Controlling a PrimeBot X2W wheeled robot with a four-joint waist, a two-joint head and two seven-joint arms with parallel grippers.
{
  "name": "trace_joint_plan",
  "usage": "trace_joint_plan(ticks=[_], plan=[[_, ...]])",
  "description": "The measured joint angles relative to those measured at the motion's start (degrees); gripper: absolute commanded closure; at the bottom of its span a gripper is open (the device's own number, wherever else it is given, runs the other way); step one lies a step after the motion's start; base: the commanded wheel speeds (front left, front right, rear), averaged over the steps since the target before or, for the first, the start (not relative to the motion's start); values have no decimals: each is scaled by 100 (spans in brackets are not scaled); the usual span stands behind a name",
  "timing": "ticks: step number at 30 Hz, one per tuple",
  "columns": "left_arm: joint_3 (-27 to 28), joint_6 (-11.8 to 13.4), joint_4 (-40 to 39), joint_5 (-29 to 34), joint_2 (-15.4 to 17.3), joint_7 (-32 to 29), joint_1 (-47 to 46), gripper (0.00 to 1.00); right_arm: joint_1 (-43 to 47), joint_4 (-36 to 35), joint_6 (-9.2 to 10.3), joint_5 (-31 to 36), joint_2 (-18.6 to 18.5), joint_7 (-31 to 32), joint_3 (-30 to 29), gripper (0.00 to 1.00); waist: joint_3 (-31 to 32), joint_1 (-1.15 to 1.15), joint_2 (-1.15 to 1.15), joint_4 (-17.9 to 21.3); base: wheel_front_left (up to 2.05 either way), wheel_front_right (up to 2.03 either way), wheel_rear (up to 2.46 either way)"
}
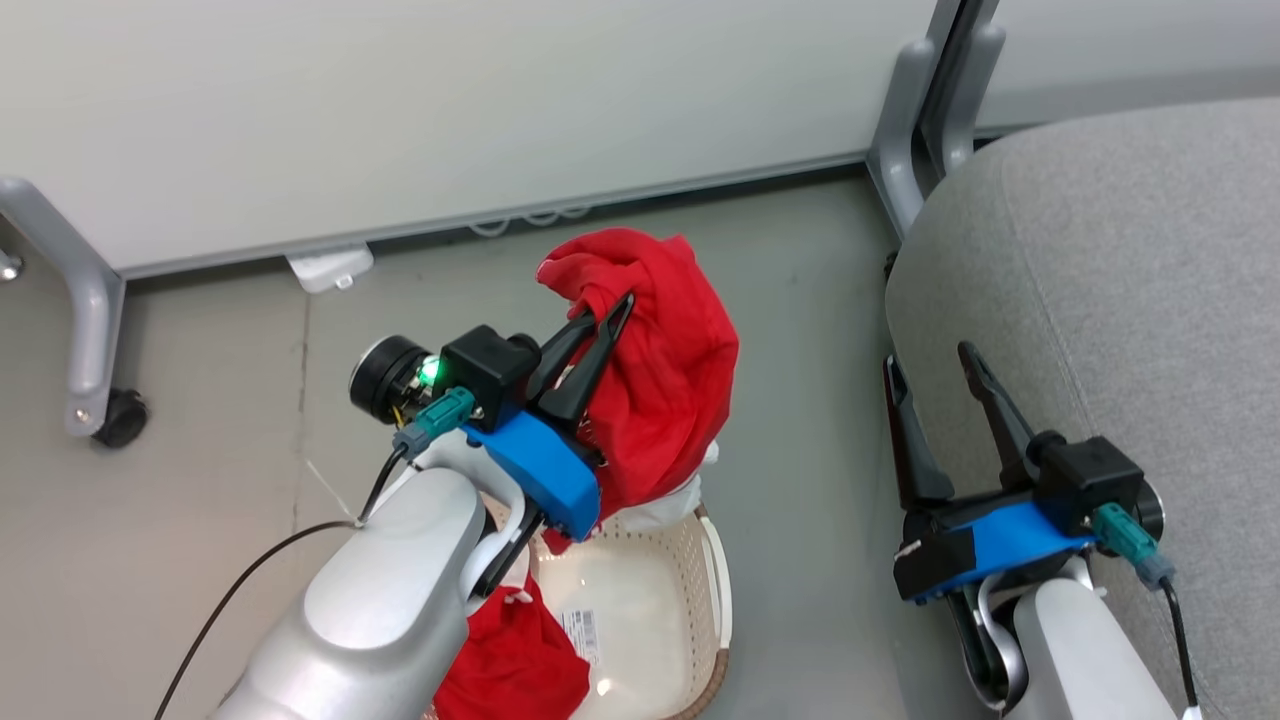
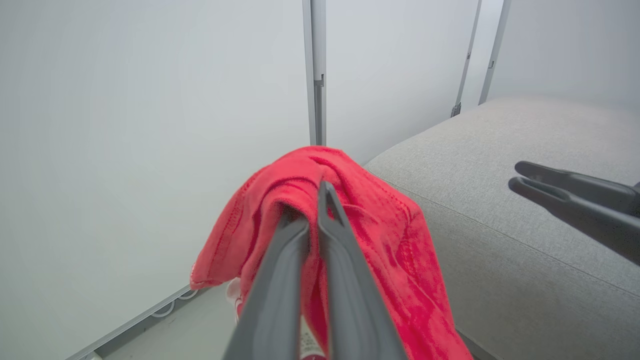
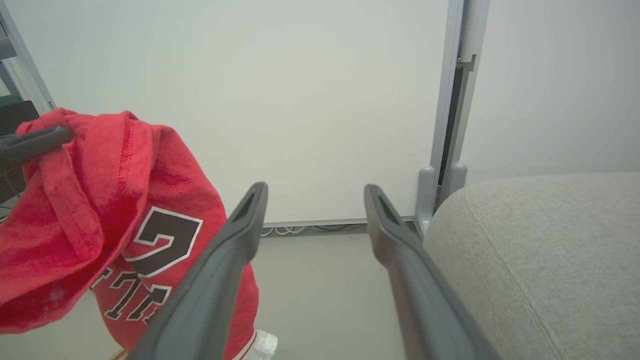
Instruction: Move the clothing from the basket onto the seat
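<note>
**Left gripper clamped on one garment above the basket; right gripper empty**

Head view. My left gripper (image 1: 606, 310) is raised over the basket (image 1: 720, 585), fingers pressed together on a fold of a red garment (image 1: 670, 370). The cloth drapes over and past the fingertips and hangs down toward the basket's far rim; I cannot tell whether its white-trimmed lower edge touches the rim. The basket stands on the grey floor (image 1: 810, 400). A second garment (image 1: 515, 660), also red, lies in the basket's near left part, partly under my left forearm. A white barcode label (image 1: 583, 635) shows on the basket's bare bottom. My right gripper (image 1: 930, 358) holds nothing; its fingers are spread, close against the left edge of the seat (image 1: 1120, 300). The seat is bare and lies to the right of the basket, apart from it.

Left wrist view. The left gripper (image 2: 310, 205) has its two fingers nearly meeting, pinching the garment (image 2: 390, 235). The seat (image 2: 500, 165) lies beyond to the right, with the right gripper (image 2: 517, 176) over it.

Right wrist view. The right gripper (image 3: 315, 189) is parted wide and empty. At left hangs the garment (image 3: 100, 200), black-and-white lettering outward, with one of my left fingers (image 3: 37, 141) at its top. The seat (image 3: 550, 240) is at right.
</note>
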State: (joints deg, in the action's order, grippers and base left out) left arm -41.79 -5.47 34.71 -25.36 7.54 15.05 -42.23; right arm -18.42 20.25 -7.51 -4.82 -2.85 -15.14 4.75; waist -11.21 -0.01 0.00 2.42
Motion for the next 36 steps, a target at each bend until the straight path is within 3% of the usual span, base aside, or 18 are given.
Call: trace_joint_plan(ticks=[13,23,36], plan=[[87,19,-446,70,-192,0,-154,100,460,87,0,-27,0,0,65,0,750,1,0,-115,0,0,0],[20,77,-632,36,-192,-68,-164,100,634,73,0,-25,0,0,236,0,970,1,0,-150,0,0,0],[-57,135,-799,21,-143,-135,-144,100,302,158,0,172,-64,0,1178,0,886,1,0,-190,0,0,0]])
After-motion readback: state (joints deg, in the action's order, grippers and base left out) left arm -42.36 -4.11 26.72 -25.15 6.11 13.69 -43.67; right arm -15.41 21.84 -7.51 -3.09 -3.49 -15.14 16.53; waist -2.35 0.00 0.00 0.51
